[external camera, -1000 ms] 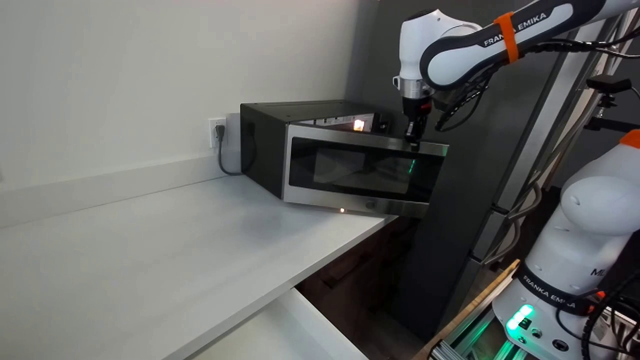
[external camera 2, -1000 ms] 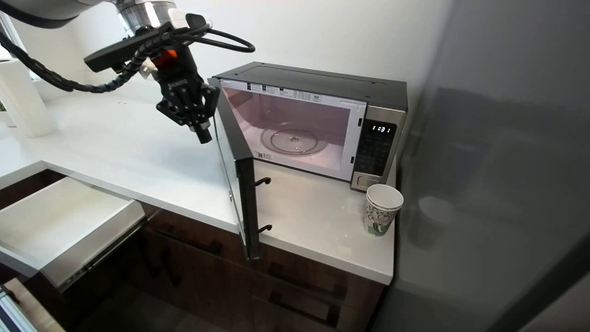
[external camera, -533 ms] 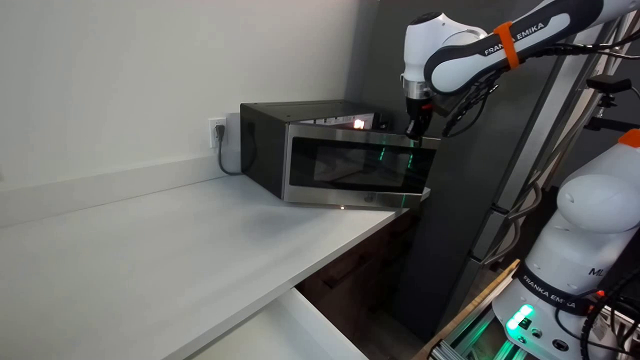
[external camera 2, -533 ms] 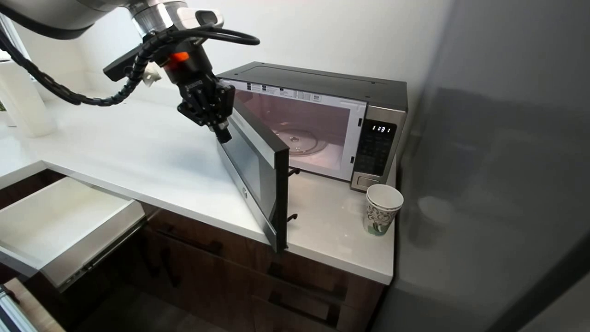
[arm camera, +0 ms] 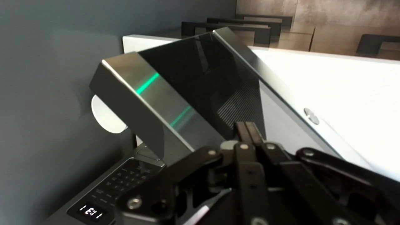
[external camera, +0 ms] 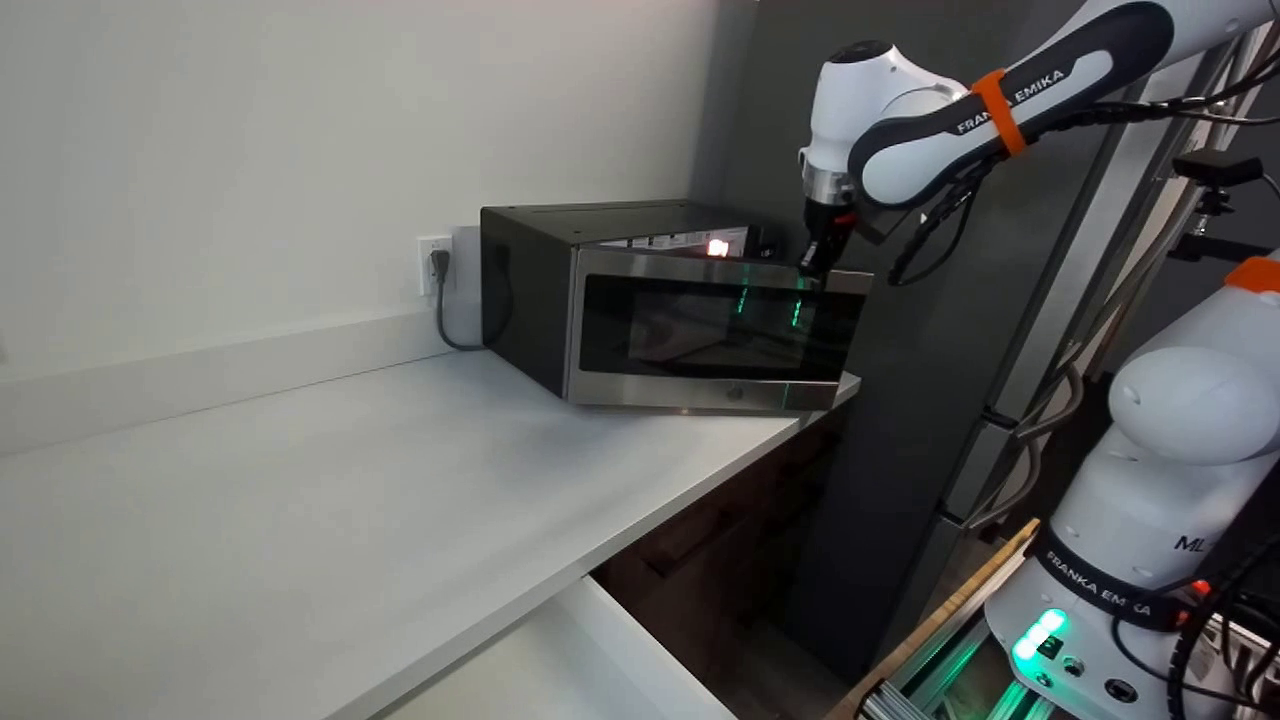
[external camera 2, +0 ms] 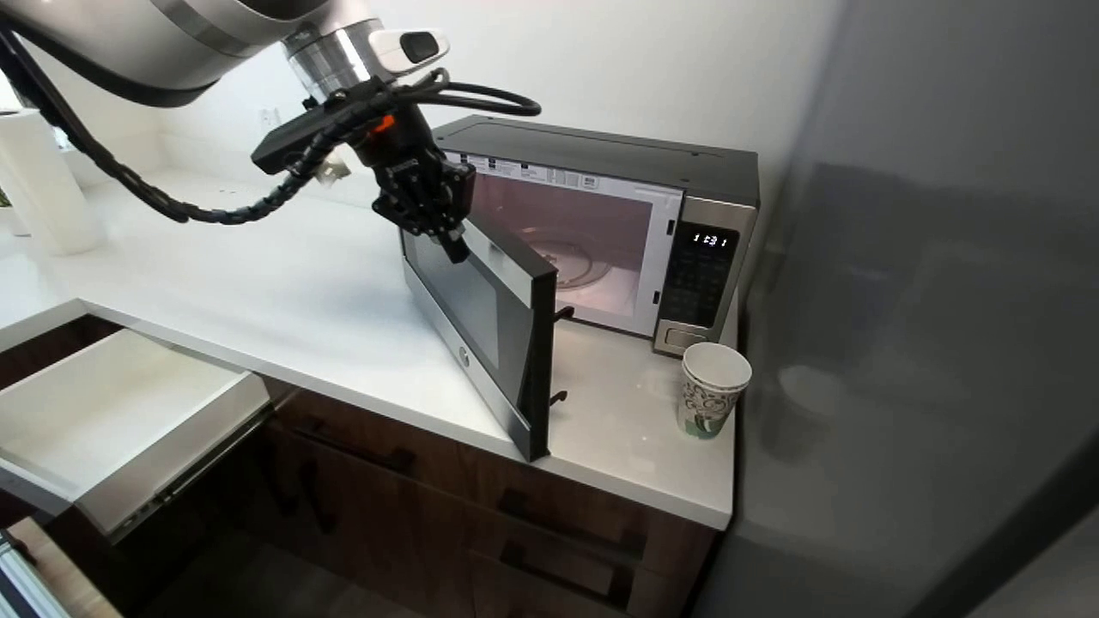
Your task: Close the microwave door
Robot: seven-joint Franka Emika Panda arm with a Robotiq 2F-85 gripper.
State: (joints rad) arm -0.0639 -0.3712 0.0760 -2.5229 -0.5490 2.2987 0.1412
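The microwave sits on the white counter, and its lit inside shows past the door in an exterior view. The microwave door, silver-framed with a dark window, stands partly open at an angle; it also shows in an exterior view and in the wrist view. My gripper is shut and empty, pointing down at the outer face of the door near its upper free corner, also in an exterior view. In the wrist view the fingertips meet; I cannot tell whether they touch the door.
Stacked paper cups stand on the counter by the control panel, beside a tall dark grey panel. An open white drawer juts out below the counter. A power cord runs to the wall outlet.
The door has swung from wide open toward the microwave, with its free edge moving closer to the control panel. My gripper has moved along with it on its outer side, staying shut.
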